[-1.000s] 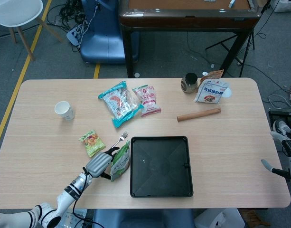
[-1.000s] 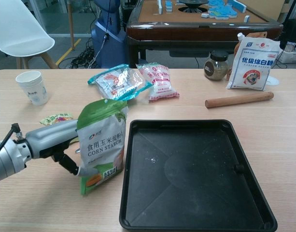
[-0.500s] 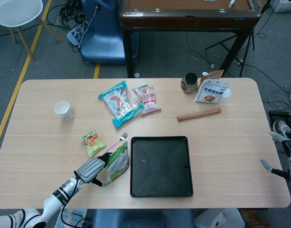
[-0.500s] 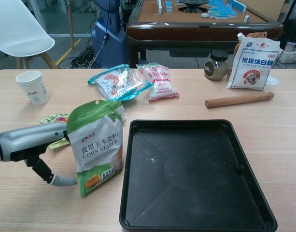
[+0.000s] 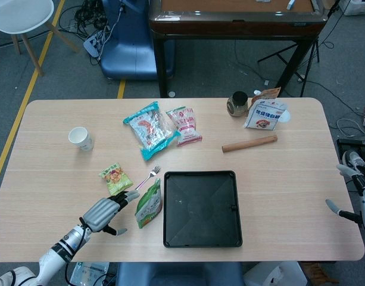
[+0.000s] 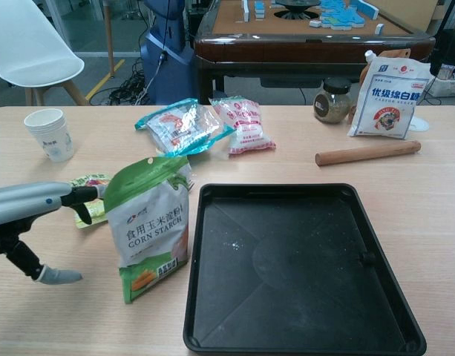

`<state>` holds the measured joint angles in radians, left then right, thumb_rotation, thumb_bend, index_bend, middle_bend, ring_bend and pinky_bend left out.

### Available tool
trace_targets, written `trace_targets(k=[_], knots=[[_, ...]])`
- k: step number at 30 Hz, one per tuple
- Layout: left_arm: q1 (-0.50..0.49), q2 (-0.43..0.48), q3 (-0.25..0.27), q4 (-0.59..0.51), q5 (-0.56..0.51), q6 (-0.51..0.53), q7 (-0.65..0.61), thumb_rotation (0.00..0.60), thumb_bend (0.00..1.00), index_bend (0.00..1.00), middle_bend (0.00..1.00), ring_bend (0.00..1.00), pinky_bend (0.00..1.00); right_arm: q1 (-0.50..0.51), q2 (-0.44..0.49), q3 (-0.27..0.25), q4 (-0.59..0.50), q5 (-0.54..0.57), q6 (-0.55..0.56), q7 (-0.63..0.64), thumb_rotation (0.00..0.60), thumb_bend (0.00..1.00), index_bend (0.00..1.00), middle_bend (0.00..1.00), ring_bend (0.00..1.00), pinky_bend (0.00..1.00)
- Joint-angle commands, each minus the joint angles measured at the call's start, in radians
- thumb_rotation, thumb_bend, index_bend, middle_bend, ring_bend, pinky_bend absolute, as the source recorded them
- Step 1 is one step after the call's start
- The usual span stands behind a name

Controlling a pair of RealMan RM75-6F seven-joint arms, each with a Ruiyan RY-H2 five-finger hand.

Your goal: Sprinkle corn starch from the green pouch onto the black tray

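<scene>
The green corn starch pouch (image 6: 151,222) stands upright on the table (image 5: 289,179), just left of the black tray (image 6: 301,274), with its printed face toward the near edge. The left hand (image 5: 105,213) now sits to the left of the pouch with its fingers spread and nothing held; in the chest view its upper fingers (image 6: 79,195) reach toward the pouch's top left edge, and whether they touch it cannot be told, while the thumb (image 6: 56,276) hangs low and apart from the pouch. A second ago this hand was wrapped around the pouch, fingers behind and thumb on the lower front; half a second ago it had already slid left, thumb off the pouch. The pouch has since straightened and shifted slightly. A few white specks lie on the tray floor, as before.

The right hand (image 5: 355,193) shows only in the head view at the far right edge, off the table; its fingers look loosely apart with nothing in them, and it has barely changed.

Left of the pouch lies a small green snack packet (image 5: 115,177), and behind the pouch a fork (image 5: 148,176). Farther away are a paper cup (image 6: 50,134), a teal snack bag (image 6: 181,126), a pink snack bag (image 6: 243,123), a wooden rolling pin (image 6: 367,153), a glass jar (image 6: 329,100) and a white bag (image 6: 390,99).
</scene>
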<state>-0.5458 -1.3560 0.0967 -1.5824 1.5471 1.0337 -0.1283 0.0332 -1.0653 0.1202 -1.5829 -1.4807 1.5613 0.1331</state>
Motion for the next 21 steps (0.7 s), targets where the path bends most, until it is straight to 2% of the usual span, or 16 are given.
trace_targets(k=[1,6,10,15,21], knots=[[0.031,0.033,0.01,-0.01,-0.013,0.033,0.014,0.6,0.2,0.0,0.05,0.06,0.21,0.005,-0.001,-0.001,-0.002,-0.002,-0.006,-0.005,0.6,0.06,0.24,0.33,0.16,0.22],[0.092,0.093,0.016,-0.019,-0.038,0.109,0.023,0.6,0.2,0.0,0.05,0.06,0.21,0.015,0.003,-0.006,-0.011,-0.007,-0.025,-0.023,0.6,0.06,0.24,0.33,0.16,0.22],[0.163,0.132,-0.001,-0.019,-0.074,0.209,0.024,0.6,0.2,0.0,0.05,0.06,0.21,0.026,0.011,-0.016,-0.029,-0.01,-0.056,-0.041,0.6,0.09,0.24,0.33,0.16,0.22],[0.254,0.132,-0.03,0.021,-0.078,0.369,0.051,0.6,0.2,0.0,0.05,0.06,0.21,0.046,0.007,-0.03,-0.035,-0.01,-0.106,-0.058,0.6,0.12,0.25,0.33,0.16,0.22],[0.327,0.127,-0.039,0.044,-0.079,0.468,0.12,0.6,0.2,0.0,0.05,0.06,0.21,0.064,-0.009,-0.042,-0.017,-0.033,-0.128,-0.037,0.6,0.13,0.26,0.34,0.16,0.22]])
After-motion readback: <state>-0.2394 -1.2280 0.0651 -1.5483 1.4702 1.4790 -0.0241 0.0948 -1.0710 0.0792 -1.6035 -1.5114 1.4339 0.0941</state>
